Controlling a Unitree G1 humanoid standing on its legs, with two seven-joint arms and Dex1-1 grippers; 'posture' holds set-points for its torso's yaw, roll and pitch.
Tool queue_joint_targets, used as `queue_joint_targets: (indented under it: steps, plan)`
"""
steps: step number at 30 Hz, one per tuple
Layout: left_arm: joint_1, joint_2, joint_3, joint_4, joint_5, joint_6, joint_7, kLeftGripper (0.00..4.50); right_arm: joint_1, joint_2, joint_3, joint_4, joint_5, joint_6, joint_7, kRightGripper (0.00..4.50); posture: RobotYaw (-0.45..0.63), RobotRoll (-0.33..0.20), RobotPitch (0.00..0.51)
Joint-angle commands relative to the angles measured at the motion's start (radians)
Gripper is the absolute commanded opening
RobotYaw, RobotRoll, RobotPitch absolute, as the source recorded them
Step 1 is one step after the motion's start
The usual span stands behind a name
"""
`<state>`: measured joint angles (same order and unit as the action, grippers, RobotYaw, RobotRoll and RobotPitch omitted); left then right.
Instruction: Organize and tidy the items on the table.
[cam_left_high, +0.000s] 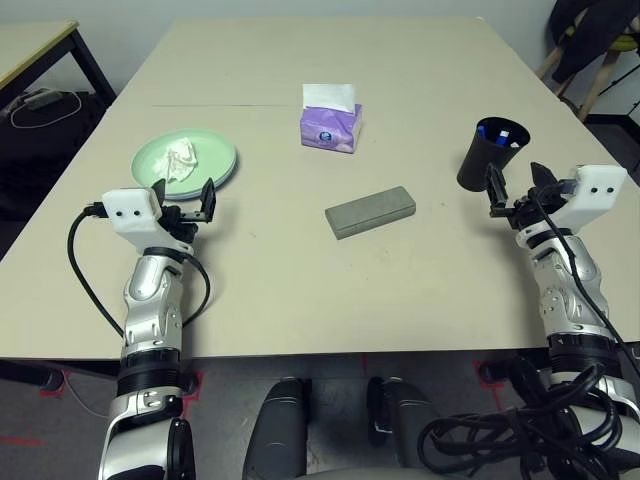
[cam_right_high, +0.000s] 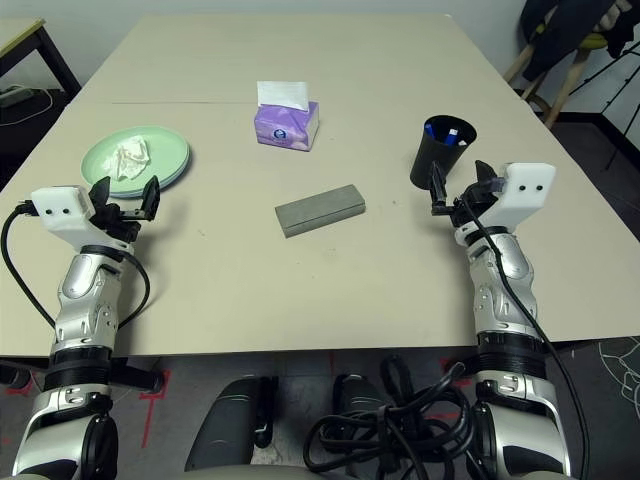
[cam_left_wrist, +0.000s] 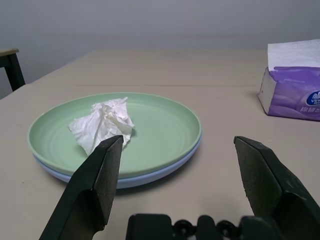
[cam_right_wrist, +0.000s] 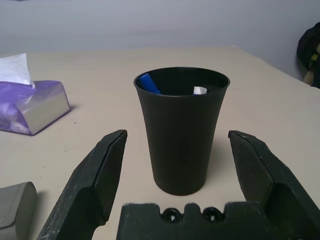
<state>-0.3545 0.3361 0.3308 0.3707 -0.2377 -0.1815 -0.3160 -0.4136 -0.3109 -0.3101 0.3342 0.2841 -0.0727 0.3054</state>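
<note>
On the beige table (cam_left_high: 420, 300), your right gripper (cam_right_wrist: 175, 165) hangs spread wide just short of the black cup (cam_right_wrist: 181, 135), pen (cam_right_wrist: 149, 83) inside; left gripper (cam_left_wrist: 185, 170) gapes before the stacked plates (cam_left_wrist: 165, 125). Sorting looks nearly finished.

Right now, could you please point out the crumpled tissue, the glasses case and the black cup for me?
crumpled tissue (cam_left_wrist: 102, 124): left wrist view, middle of the wad on the green plate.
glasses case (cam_left_high: 370, 212): left eye view, centre of its top face.
black cup (cam_right_wrist: 181, 145): right wrist view, middle of its outer wall.
</note>
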Motion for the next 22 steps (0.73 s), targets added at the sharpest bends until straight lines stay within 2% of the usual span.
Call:
queue_joint_targets:
  steps: [1,16,22]
  plan:
    - [-0.002,0.013,-0.012,0.012,-0.008,0.010,-0.023,4.50,0.016,-0.004,0.009,0.000,-0.002,0.012,0.006,4.47,0.06,0.000,0.095]
    - [-0.003,0.027,-0.005,0.005,0.000,0.041,-0.004,4.50,-0.006,-0.001,0.024,0.029,-0.008,0.002,0.019,4.47,0.07,0.000,0.095]
    - [-0.020,0.006,-0.010,0.006,0.003,0.045,0.035,4.50,-0.023,-0.008,0.010,0.046,-0.010,-0.003,-0.005,4.47,0.09,0.000,0.095]
